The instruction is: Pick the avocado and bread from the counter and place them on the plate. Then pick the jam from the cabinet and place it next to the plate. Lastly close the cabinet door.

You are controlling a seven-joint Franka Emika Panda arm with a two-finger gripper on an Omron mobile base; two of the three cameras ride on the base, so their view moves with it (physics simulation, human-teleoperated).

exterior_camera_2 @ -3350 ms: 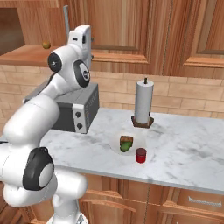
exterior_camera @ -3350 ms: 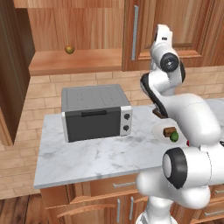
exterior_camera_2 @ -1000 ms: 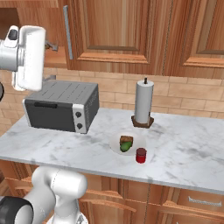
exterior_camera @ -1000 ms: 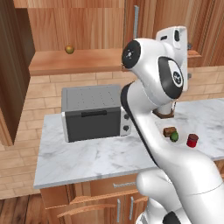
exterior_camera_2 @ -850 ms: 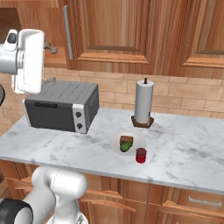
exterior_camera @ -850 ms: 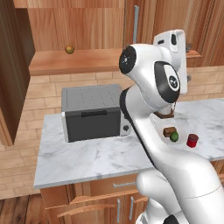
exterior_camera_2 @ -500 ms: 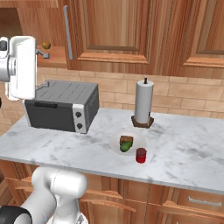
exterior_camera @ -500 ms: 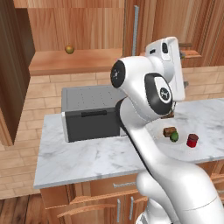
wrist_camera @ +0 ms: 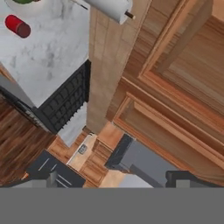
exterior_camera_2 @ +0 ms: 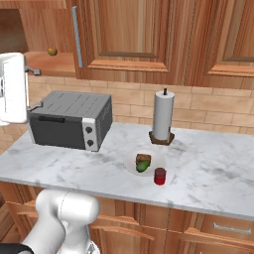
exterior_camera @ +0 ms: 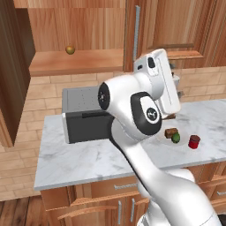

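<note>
Two foods, blocky brown bread (exterior_camera_2: 143,159), green avocado (exterior_camera_2: 141,167), on round plate (exterior_camera_2: 130,163), hand (wrist_camera: 114,178) wide open, empty.

One plate (exterior_camera_2: 130,163) sits on the table (exterior_camera_2: 208,168), carrying one avocado (exterior_camera_2: 142,167) and one bread chunk (exterior_camera_2: 143,159). Alongside: one red jam jar (exterior_camera_2: 159,176), one toaster oven (exterior_camera_2: 69,126), one paper-towel roll (exterior_camera_2: 163,117). One yellowish-brown fruit (exterior_camera_2: 52,50) rests on the cabinet shelf (exterior_camera: 79,64).

Legible text, labels, brands, numbers, signs: we find none on any item or surface in these views.
</note>
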